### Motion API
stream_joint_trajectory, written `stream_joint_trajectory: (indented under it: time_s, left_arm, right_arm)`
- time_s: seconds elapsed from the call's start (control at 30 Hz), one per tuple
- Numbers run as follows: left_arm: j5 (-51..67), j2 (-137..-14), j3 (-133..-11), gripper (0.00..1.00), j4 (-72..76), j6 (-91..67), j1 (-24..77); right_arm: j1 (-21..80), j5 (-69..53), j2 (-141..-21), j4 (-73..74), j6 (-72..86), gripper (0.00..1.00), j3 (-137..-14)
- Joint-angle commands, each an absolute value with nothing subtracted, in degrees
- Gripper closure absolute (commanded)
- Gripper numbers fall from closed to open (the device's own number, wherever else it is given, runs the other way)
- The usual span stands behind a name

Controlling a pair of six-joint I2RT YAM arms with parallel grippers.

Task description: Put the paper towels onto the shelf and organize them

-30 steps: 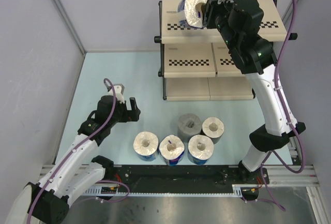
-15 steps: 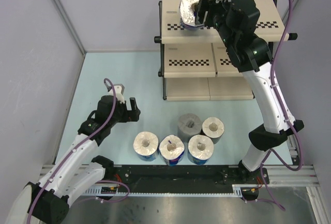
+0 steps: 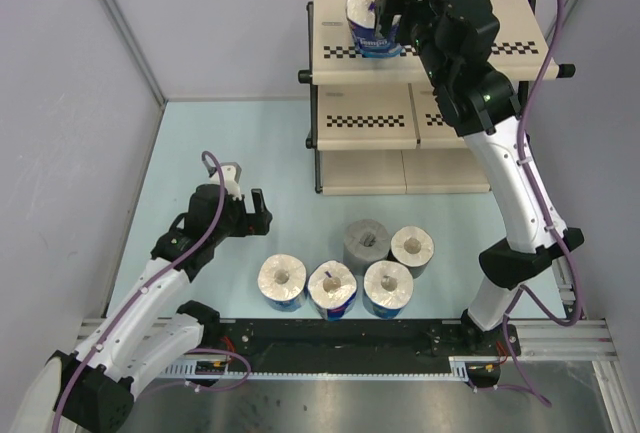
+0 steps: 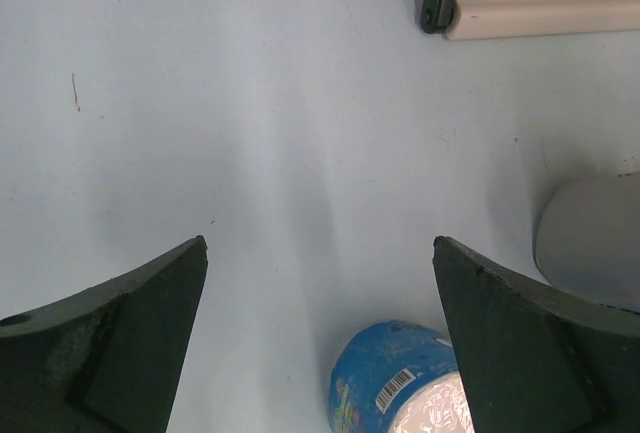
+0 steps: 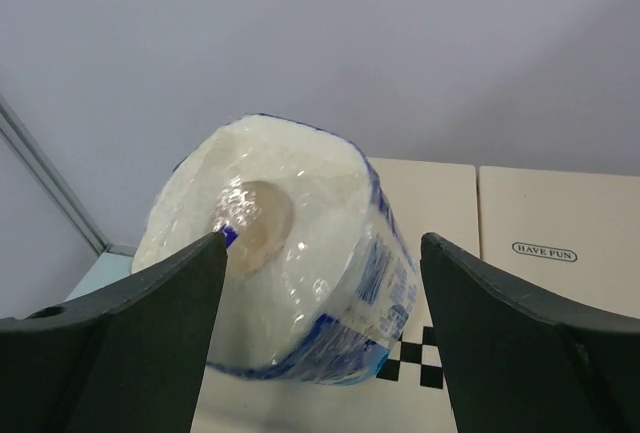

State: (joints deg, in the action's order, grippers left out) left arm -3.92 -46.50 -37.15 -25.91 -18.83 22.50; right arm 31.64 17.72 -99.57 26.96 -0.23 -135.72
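Roll (image 5: 283, 253) on shelf (image 5: 520, 203) judged light, squashy, slick-wrapped; grip across sides; right claw (image 5: 322, 243) open astride it, left claw (image 4: 320, 243) open.

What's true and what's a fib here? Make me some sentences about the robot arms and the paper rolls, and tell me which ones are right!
1. A blue-wrapped roll stands on the top tier of the shelf. True.
2. The left gripper is holding a roll. False: it is open and empty, above the table.
3. There are five rolls on the table. True.
4. The grey roll is on the shelf's middle tier. False: it stands on the table, behind the front row of rolls.
5. The right gripper is open, with a finger on either side of the roll on the shelf. True.
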Motion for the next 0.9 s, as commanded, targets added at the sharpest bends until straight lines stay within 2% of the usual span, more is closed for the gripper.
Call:
stream_joint_trajectory:
  time_s: [0.0, 0.27, 0.43, 0.5, 0.7, 0.87]
  left_arm:
    - [-2.73, -46.5, -39.64, 0.0, -25.58, -17.84, 22.85]
    - [-2.46, -46.76, -39.64, 0.0, -25.58, -17.93, 22.85]
    - [-1.76, -47.02, -39.55, 0.0, -25.31, -17.93, 22.85]
    - [-1.41, -47.37, -39.55, 0.0, -25.4, -17.84, 22.85]
    - [-1.23, -47.55, -39.55, 0.0, -25.31, -17.84, 22.85]
    - [-1.76, -47.11, -39.38, 0.0, -25.31, -17.84, 22.85]
  right_arm:
    - [30.41, 18.2, -100.11, 22.41, -0.79, 0.17, -135.26]
    - [29.97, 14.07, -97.13, 17.51, -1.67, 0.12, -131.32]
    - [30.15, 9.49, -82.55, 2.41, -0.26, 0.11, -115.6]
    - [30.15, 9.67, -78.42, 0.97, 1.23, 0.11, -109.97]
    - [30.67, 12.82, -64.79, 3.16, 4.65, 0.12, -95.82]
    - [32.86, 16.08, -56.27, 11.67, 10.97, 0.16, -83.78]
